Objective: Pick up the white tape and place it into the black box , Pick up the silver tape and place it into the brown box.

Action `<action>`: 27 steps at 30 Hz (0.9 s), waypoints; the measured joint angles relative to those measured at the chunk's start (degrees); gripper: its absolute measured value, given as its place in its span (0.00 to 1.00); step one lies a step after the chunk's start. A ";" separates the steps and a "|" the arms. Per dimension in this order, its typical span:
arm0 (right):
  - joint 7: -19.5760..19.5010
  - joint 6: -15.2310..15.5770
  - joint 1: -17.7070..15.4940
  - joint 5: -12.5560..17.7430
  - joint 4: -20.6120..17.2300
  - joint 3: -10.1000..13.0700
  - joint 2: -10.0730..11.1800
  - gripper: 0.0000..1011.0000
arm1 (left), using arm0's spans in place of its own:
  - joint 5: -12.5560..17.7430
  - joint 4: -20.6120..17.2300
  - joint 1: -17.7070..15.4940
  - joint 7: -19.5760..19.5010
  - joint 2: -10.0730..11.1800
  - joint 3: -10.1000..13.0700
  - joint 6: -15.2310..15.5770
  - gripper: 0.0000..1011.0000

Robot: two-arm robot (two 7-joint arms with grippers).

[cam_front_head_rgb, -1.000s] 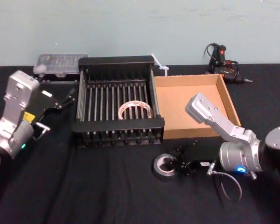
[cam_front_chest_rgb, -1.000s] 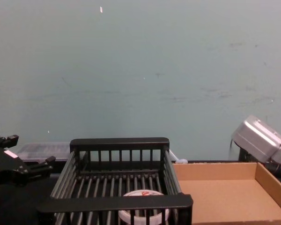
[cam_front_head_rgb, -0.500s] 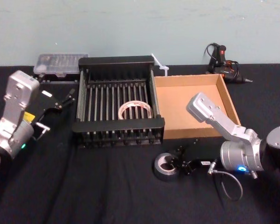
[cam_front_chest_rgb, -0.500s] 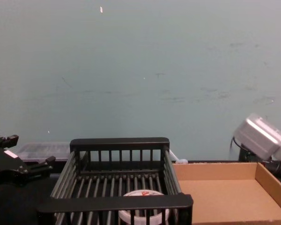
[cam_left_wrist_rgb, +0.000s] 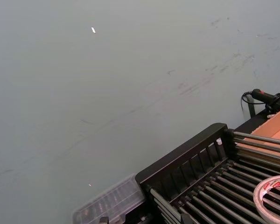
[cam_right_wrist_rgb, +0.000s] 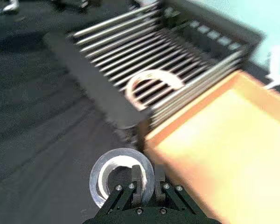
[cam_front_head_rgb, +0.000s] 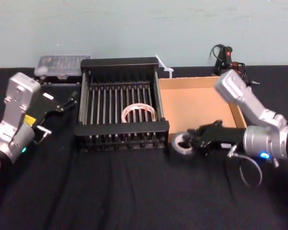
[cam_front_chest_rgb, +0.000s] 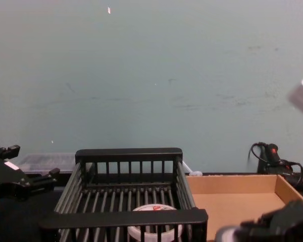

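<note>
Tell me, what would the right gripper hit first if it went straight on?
Likely the near right corner of the black box. The right gripper, jaws shut on the silver tape, points that way; depth is unclear.

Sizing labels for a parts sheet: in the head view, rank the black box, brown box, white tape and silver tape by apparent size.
1. black box
2. brown box, slightly smaller
3. white tape
4. silver tape, smallest although nearer the camera
</note>
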 joint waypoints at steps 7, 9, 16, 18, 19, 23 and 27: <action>-4.64 0.04 0.76 -0.27 1.10 2.99 -1.46 0.17 | 0.00 0.00 0.00 0.00 0.00 0.00 0.00 0.99; -5.94 0.32 1.02 -0.70 1.59 3.55 -2.10 0.17 | 0.00 0.00 0.00 0.00 0.00 0.01 0.00 0.99; -12.16 1.66 2.60 -3.53 4.33 5.41 -5.63 0.17 | 0.00 0.00 0.00 0.00 0.00 0.00 0.00 0.99; -13.60 1.98 3.10 -4.30 5.28 5.80 -6.64 0.17 | 0.00 0.00 0.01 0.00 0.00 0.00 0.00 0.99; -13.93 2.07 3.26 -4.51 5.63 5.92 -6.94 0.17 | 0.00 0.00 0.00 0.00 0.00 0.00 0.00 0.99; -15.00 2.55 3.88 -5.28 7.07 6.51 -8.23 0.17 | 0.00 0.00 0.01 0.00 0.00 0.00 0.00 0.99; -15.11 2.68 3.99 -5.42 7.36 6.67 -8.45 0.17 | 0.00 0.00 0.00 0.00 0.00 0.00 0.00 0.99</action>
